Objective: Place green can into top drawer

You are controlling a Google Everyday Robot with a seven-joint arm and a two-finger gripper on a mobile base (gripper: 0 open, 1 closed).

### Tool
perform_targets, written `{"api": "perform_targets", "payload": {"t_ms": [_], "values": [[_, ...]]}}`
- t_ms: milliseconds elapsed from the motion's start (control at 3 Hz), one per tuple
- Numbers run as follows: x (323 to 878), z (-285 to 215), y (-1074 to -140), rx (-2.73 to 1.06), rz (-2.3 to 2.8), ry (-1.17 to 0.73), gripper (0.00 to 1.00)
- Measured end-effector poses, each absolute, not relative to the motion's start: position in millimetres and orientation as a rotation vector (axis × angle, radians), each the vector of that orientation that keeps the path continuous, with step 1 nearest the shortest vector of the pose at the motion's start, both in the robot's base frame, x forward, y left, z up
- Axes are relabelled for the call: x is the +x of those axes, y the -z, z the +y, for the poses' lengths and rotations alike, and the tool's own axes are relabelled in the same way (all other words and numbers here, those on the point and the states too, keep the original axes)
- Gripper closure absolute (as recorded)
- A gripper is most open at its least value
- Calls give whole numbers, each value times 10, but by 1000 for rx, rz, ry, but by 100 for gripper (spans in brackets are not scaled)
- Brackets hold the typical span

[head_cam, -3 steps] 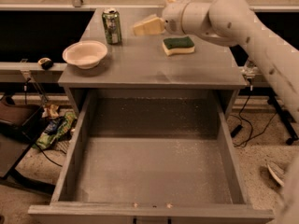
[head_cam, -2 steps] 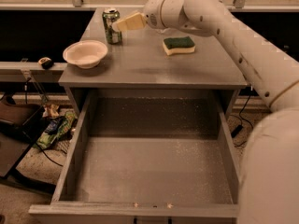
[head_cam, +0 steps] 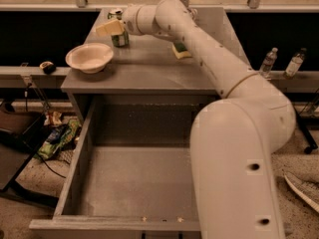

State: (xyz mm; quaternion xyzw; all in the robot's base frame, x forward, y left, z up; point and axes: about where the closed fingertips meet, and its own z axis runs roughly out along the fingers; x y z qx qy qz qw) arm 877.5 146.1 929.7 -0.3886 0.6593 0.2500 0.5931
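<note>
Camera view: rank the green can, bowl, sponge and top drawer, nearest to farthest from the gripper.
The gripper is over the counter, back left.
1. green can, right beside it
2. bowl, front left
3. sponge, to the right
4. top drawer, open below

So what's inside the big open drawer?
Nothing I can see: the top drawer shows only its bare speckled floor. Its right side is hidden behind the robot's arm. The gripper is up by the green can.

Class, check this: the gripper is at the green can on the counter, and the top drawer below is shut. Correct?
No: the drawer is open, as the camera view shows. The gripper is at the can on the counter.
</note>
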Motion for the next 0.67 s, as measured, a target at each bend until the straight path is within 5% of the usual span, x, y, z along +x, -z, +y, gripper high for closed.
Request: {"api": "perform_targets", "payload": {"t_ms": [333,667], "values": [[9012,1679,-9257,-856,1503,-614,0],[9233,1791,-9226,-824,1492,-598,19]]}}
